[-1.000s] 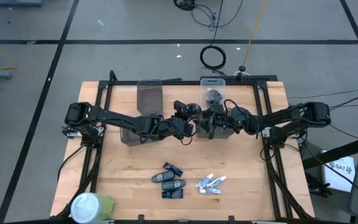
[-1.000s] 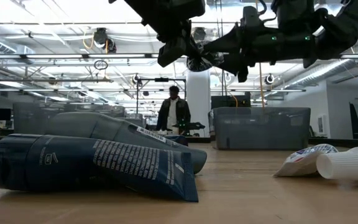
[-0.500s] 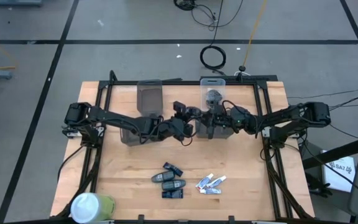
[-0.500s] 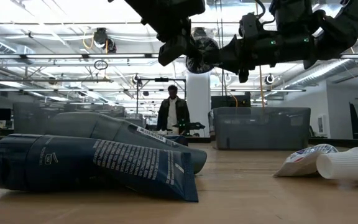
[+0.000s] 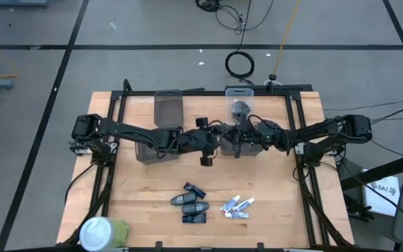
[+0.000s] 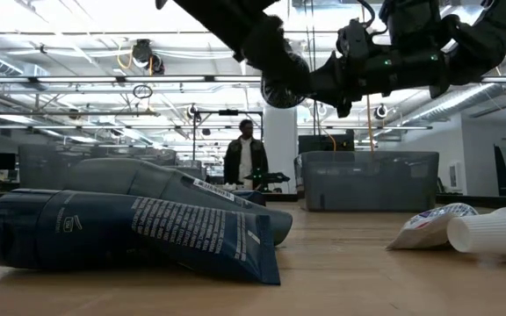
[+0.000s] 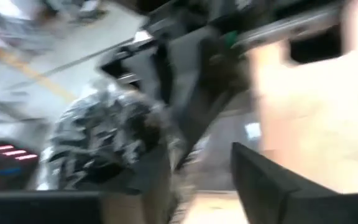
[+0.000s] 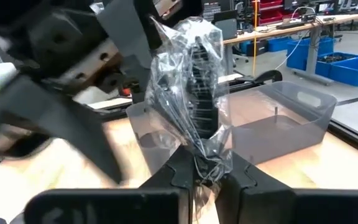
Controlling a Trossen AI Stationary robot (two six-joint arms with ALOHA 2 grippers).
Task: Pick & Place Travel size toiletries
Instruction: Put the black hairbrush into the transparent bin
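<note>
From above, the two arms are meeting over the middle of the table (image 5: 138,210). The right gripper (image 5: 224,133) is reaching in from the right, and the left gripper (image 5: 208,140) is sitting just beside its tips, on the grey bin's (image 5: 167,106) side. The clear bin (image 5: 239,94) is lying just beyond the right fingers, with a dark lump (image 5: 240,108) held above it. The other toiletries are resting well apart from both sets of fingers, toward the near edge: dark pieces (image 5: 191,204) in a cluster and white tubes (image 5: 237,206) beside them. A white-and-green cylinder (image 5: 102,232) is standing at the near left corner.

At table height, both grippers are hanging high above the wood, with a roundish dark shape (image 6: 279,88) showing where they are meeting. A dark blue tube (image 6: 130,233) is lying close to the lens and a white tube (image 6: 490,233) at the right. A person (image 6: 246,158) is standing far behind.

In the left wrist view, heavily blurred, a bagged dark lump (image 7: 98,143) is showing just ahead of the left fingers (image 7: 272,186), which look spread apart with nothing between them.

In the right wrist view, the right fingers (image 8: 241,177) are pinching the twisted neck of a clear plastic bag (image 8: 191,99) with a dark item inside; the bag is standing straight up from the fingertips. The left arm's dark parts are crowding just beside it, and the grey bin is sitting beyond.
</note>
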